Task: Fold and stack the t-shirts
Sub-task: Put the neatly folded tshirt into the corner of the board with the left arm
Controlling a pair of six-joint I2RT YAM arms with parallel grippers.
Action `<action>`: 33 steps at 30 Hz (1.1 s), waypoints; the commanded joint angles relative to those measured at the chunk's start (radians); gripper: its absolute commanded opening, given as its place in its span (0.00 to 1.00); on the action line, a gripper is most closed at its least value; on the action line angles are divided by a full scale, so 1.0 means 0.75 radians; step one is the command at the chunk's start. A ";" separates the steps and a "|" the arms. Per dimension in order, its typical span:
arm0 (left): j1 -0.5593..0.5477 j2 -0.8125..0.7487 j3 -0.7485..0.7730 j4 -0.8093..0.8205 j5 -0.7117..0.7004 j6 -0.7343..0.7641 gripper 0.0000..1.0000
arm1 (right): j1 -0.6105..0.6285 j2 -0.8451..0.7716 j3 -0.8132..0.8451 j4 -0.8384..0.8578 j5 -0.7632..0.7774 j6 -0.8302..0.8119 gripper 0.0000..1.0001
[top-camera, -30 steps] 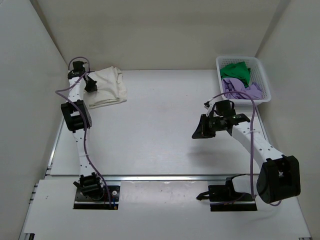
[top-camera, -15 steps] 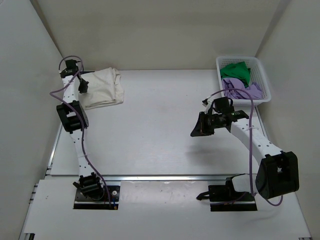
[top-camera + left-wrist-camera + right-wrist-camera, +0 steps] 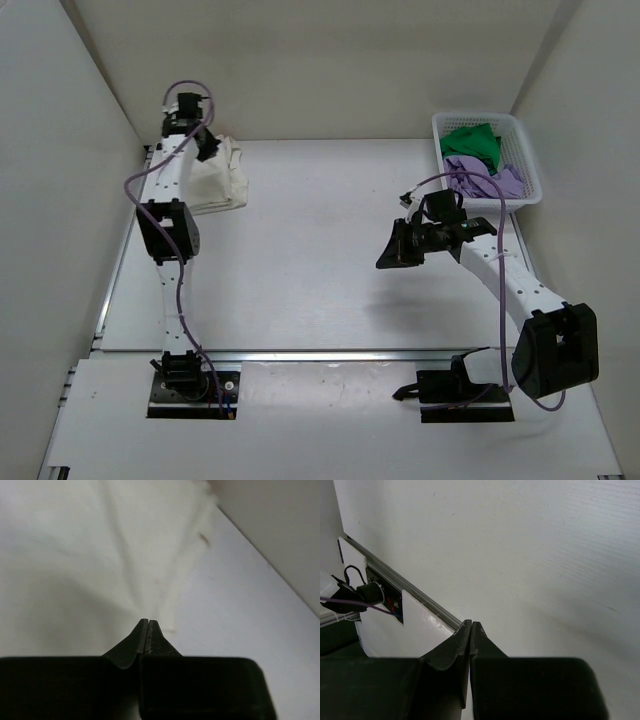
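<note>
T-shirts first: the cream-white one [image 3: 218, 180] sat folded in the far left corner of the table [image 3: 320, 260], close to the back wall [image 3: 320, 60]. The bright green one [image 3: 470, 142] and the lavender one [image 3: 482, 178] were bunched up together inside the white lattice basket [image 3: 531, 158] in the far right corner, green at the back and lavender at the front.

The left gripper [image 3: 207, 148] was up over the far edge of the cream shirt with its jaws pinched together. In the left wrist view the two black fingertips [image 3: 148, 622] met in a thin line, and the cream cloth [image 3: 75, 555] was a pale blur under them. We couldn't tell whether the tips were touching the fabric.

The right gripper [image 3: 384, 262] hung over bare table, well apart from the basket, and it was closed too. Its wrist view showed the fingers [image 3: 471, 625] tight against each other, with the metal rail [image 3: 415, 596] at the table's near edge beyond them.

As for the surroundings, we saw a plain matte white tabletop boxed in by off-white walls on three sides. A silver rail [image 3: 330, 352] ran along the near edge. Purple cables [image 3: 178, 290] trailed down both white arms.
</note>
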 commanded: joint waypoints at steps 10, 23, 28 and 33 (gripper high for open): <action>-0.149 -0.290 -0.879 0.449 0.130 -0.097 0.01 | -0.032 -0.033 -0.004 0.010 -0.013 0.009 0.00; -0.018 -0.353 -0.813 0.374 0.066 0.083 0.21 | -0.001 0.000 0.023 0.016 -0.007 0.003 0.00; -0.198 -0.545 -0.763 0.376 0.140 0.136 0.88 | -0.001 0.006 0.090 -0.019 0.044 -0.017 0.00; -0.382 -0.786 -0.877 0.315 0.162 0.195 0.40 | 0.017 -0.045 0.145 -0.070 0.209 -0.050 0.61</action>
